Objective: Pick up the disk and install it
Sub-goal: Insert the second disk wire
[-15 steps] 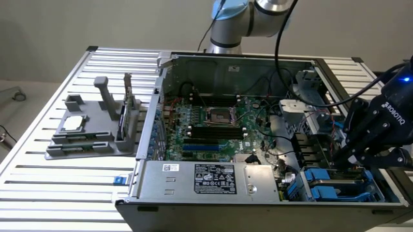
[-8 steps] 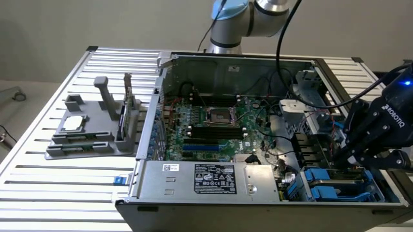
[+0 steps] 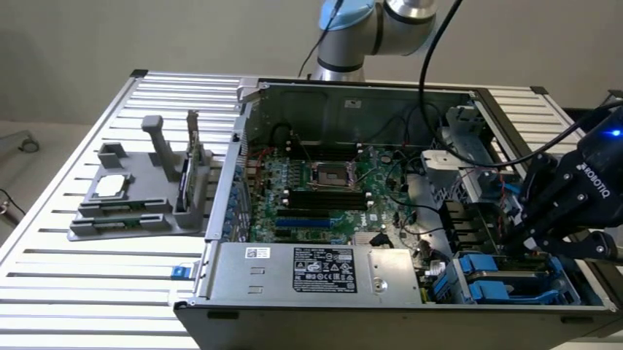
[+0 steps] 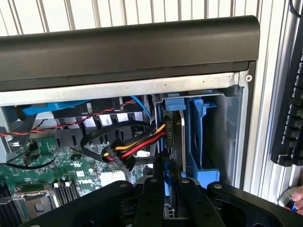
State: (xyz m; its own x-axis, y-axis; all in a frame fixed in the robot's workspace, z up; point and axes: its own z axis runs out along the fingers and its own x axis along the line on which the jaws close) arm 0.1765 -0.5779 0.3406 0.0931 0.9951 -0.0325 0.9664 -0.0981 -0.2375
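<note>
Slatted metal table [image 3: 58, 292], one open computer case [image 3: 292, 273], one pincer [image 4: 169, 182] pinching one disk [image 4: 177, 142].

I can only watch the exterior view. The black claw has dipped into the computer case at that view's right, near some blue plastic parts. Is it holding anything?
Observer: Yes. In the wrist view the claw is closed on the disk, which shows edge-on in its blue carrier.
Operator: Is the disk lying flat?
Observer: No. It stands on edge in the drive bay, next to a second blue carrier.
Operator: Is anything crowding it?
Observer: A bundle of red, yellow and black cables runs right up beside it.
</note>
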